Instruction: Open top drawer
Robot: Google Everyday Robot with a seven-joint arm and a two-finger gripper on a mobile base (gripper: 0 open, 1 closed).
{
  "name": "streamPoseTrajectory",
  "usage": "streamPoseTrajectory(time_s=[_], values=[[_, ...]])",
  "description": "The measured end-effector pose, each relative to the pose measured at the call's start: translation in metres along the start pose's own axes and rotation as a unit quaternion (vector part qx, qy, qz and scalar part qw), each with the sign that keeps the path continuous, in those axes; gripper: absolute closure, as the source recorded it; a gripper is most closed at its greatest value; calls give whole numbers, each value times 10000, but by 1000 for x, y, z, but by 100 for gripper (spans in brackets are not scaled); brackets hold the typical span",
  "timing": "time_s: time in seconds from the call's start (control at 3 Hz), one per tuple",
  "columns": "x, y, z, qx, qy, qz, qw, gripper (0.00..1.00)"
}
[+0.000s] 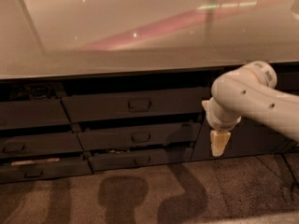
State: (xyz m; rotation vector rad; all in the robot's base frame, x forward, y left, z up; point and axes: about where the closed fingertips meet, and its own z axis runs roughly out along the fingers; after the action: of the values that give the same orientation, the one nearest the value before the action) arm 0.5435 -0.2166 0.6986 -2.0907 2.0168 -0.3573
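Observation:
The top drawer (117, 107) is the widest dark grey drawer, just under the countertop, with a small bar handle (139, 104) at its middle. Its front stands slightly forward of the cabinet face. My gripper (218, 144) hangs pointing down from the white arm (252, 97), to the right of the drawer column and lower than the top drawer's handle. Its pale fingers are open and hold nothing. It touches no drawer.
A pale glossy countertop (140, 31) overhangs the drawers. Two narrower drawers (140, 137) (140, 160) lie below the top one, also slightly out. More drawers (28, 143) stand at the left. A dark cabinet front (252, 141) is behind the gripper. Carpeted floor (140, 195) lies in front.

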Motion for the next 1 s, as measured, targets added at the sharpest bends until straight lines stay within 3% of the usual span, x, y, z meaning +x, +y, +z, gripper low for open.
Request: streamPoseTrajectory(time_s=[0.33,0.67,1.0], values=[[0,9,11,377,37,-184,9991,0],[0,9,11,377,37,-184,9991,0],[12,-21,11,337,233,38,9992,0]])
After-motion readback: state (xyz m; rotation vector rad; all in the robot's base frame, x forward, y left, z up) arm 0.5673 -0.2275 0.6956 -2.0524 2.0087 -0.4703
